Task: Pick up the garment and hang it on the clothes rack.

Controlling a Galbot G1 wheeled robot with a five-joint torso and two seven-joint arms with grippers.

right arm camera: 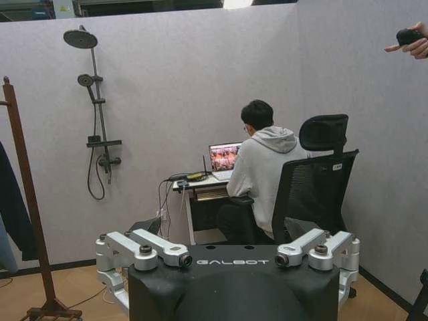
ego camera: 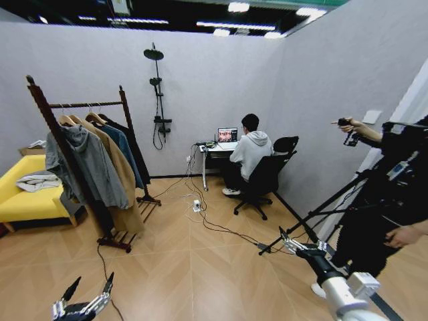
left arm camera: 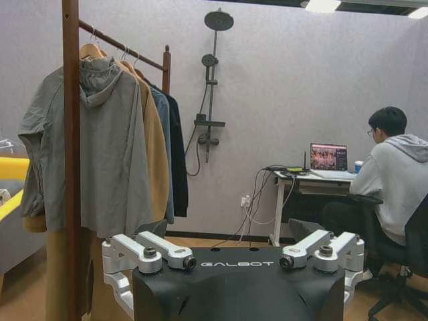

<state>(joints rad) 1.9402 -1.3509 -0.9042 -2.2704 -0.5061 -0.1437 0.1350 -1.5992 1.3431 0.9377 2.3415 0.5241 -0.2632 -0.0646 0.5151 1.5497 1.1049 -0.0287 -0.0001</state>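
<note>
Black garment [ego camera: 136, 150], dark-brown clothes rack [ego camera: 50, 120], yellow sofa [ego camera: 20, 200].

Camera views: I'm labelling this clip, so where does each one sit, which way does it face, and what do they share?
Head view: high on the robot, looking down the room at the dark-brown wooden clothes rack; left gripper and right gripper low in front, both open.
Left wrist view: behind the left gripper, facing the rack and long black garment.
Right wrist view: behind the right gripper, facing a desk.
Shared: all three show the wall shower.
</note>
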